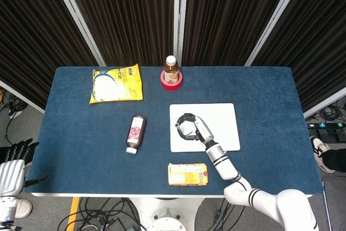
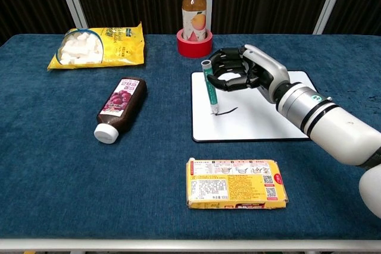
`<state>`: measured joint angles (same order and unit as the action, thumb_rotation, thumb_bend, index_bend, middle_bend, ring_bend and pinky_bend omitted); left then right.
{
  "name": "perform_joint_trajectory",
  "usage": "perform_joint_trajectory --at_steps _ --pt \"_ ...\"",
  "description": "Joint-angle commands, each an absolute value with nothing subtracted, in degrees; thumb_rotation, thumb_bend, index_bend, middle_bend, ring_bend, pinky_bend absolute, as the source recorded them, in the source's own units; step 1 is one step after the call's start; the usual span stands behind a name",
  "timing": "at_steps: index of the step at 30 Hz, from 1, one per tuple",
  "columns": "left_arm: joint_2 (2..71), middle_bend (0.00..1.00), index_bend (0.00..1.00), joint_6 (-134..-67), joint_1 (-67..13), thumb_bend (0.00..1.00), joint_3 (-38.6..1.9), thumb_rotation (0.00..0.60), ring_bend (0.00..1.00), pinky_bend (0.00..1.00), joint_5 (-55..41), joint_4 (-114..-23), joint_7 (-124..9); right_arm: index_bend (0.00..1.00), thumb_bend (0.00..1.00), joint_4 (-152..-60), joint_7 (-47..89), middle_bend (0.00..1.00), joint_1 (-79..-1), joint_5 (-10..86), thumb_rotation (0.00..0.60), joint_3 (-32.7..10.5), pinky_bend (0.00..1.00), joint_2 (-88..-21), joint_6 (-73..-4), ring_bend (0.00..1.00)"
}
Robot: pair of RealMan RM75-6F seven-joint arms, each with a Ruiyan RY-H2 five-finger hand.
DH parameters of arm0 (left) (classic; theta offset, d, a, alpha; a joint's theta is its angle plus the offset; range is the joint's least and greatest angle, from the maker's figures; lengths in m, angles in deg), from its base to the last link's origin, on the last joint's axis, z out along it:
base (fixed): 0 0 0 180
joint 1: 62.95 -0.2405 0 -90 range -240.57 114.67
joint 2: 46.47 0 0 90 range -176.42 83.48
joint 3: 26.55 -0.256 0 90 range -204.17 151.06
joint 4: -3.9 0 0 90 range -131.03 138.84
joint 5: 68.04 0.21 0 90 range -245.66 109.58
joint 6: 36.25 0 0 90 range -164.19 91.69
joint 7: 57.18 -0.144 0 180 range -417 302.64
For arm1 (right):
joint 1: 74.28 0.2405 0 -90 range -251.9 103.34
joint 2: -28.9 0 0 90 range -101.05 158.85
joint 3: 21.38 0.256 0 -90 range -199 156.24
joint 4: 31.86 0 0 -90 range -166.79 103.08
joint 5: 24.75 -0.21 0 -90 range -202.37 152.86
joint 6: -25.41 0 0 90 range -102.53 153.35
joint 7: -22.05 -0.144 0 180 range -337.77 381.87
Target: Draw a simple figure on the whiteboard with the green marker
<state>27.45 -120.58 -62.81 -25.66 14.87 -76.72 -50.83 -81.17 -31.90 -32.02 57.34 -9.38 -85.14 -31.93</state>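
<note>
Your right hand (image 2: 247, 75) grips the green marker (image 2: 209, 86), its black fingers (image 2: 229, 71) curled around the barrel, tip down on the white rectangular whiteboard (image 2: 262, 117) just below them, at the end of a short dark stroke (image 2: 228, 111). Behind the fingers stands an orange-drink bottle (image 2: 194, 10) inside a red tape roll (image 2: 194, 44). Your left hand (image 1: 13, 163) hangs off the blue bench (image 2: 71, 165) edge, fingers apart and holding nothing.

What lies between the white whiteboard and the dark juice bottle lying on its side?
Only bare blue tablecloth separates the whiteboard from the lying dark juice bottle; both the chest view and the head view show it.
</note>
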Motion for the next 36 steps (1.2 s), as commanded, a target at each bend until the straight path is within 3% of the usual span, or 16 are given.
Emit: perform_joint_trajectory --at_steps 1,10,27,36 --pt "27.46 0.06 0.15 -120.72 -62.92 0.10 -25.68 0.600 0.01 0.00 14.91 -76.65 -50.68 0.70 0.40 -82.11 -31.76 0.60 -32.19 57.65 0.600 -9.12 0.14 -84.31 -33.01 0.36" --pt "27.62 0.06 0.15 -120.66 -62.67 0.10 -25.75 0.600 0.01 0.00 15.51 -76.60 -50.77 0.70 0.40 -83.76 -30.13 0.60 -35.14 55.60 0.600 -8.92 0.14 -79.95 -33.65 0.36" --pt "27.39 0.06 0.15 -120.45 -62.83 0.10 -25.74 0.600 0.01 0.00 15.09 -77.10 -51.23 0.70 0.40 -80.65 -31.17 0.60 -34.80 56.57 0.600 -10.11 0.14 -82.17 -32.55 0.36" --pt "27.71 0.06 0.15 -120.37 -62.39 0.10 -25.69 0.600 0.01 0.00 15.72 -76.85 -51.22 0.70 0.43 -86.40 -27.12 0.60 -39.45 56.86 0.600 -12.32 0.14 -74.66 -35.37 0.36"
